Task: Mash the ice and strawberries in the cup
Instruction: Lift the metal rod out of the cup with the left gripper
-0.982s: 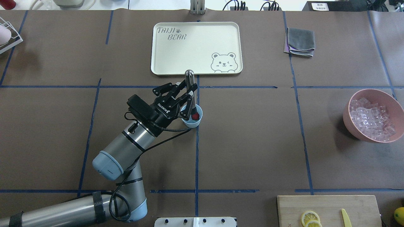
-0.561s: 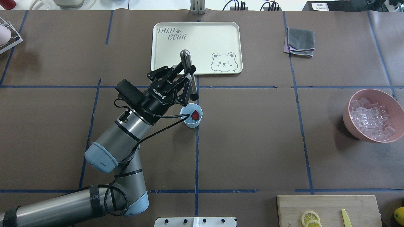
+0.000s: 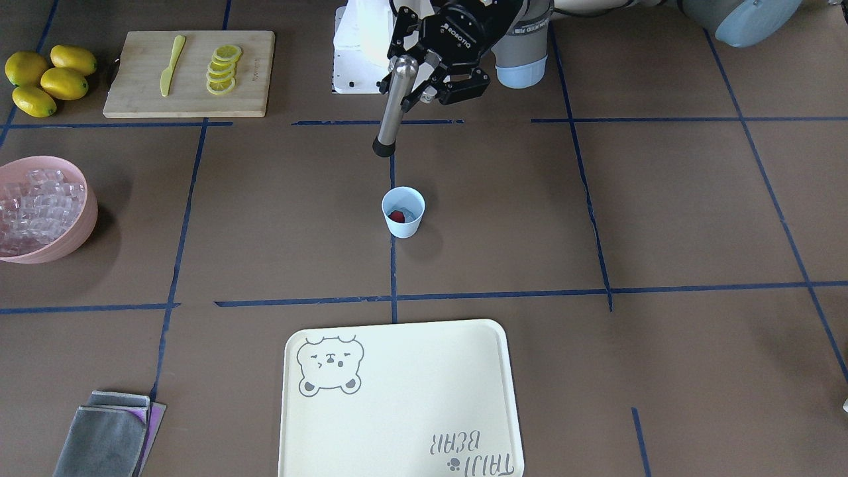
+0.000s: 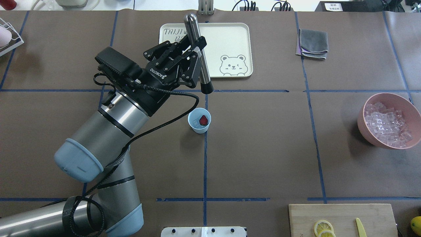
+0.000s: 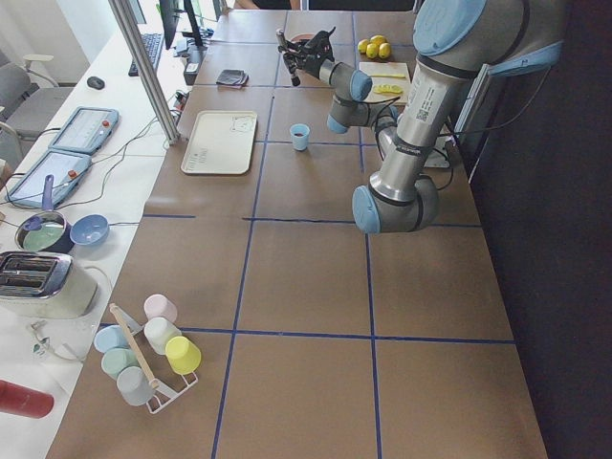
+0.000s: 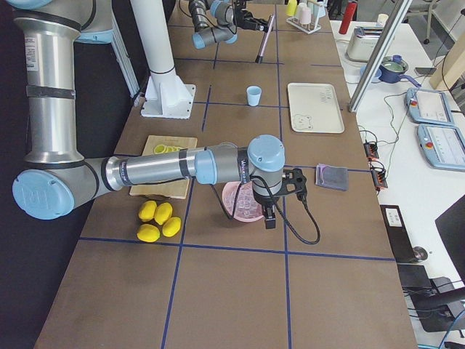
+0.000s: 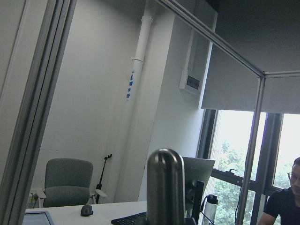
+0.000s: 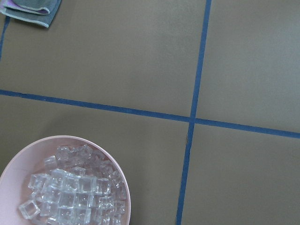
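Observation:
The pale blue cup (image 4: pixel 194 127) stands at the table's middle, also in the front view (image 3: pixel 403 229). It holds one red strawberry (image 4: pixel 204 120) and a clear ice cube (image 4: pixel 196 122). My left gripper (image 4: pixel 196 52) is shut on a steel muddler (image 4: pixel 201 65) and holds it high, its black tip (image 4: pixel 208 88) above the cup. The muddler's round top shows at the bottom of the left wrist view (image 7: pixel 165 187). My right gripper (image 6: pixel 270 217) hangs over the pink bowl (image 4: pixel 361 115) of ice (image 4: pixel 388 126); it is open.
A cream tray (image 4: pixel 230 36) lies beyond the cup. A folded grey cloth (image 4: pixel 312 42) is at the far right. A cutting board (image 4: pixel 342 217) with lemon slices (image 4: pixel 323 227) and a yellow knife (image 4: pixel 360 227) sits at the near right, whole lemons (image 3: pixel 46 76) beside it.
My left gripper has lifted the muddler out of the cup and raised it straight up. The strawberry and ice stay in the cup.

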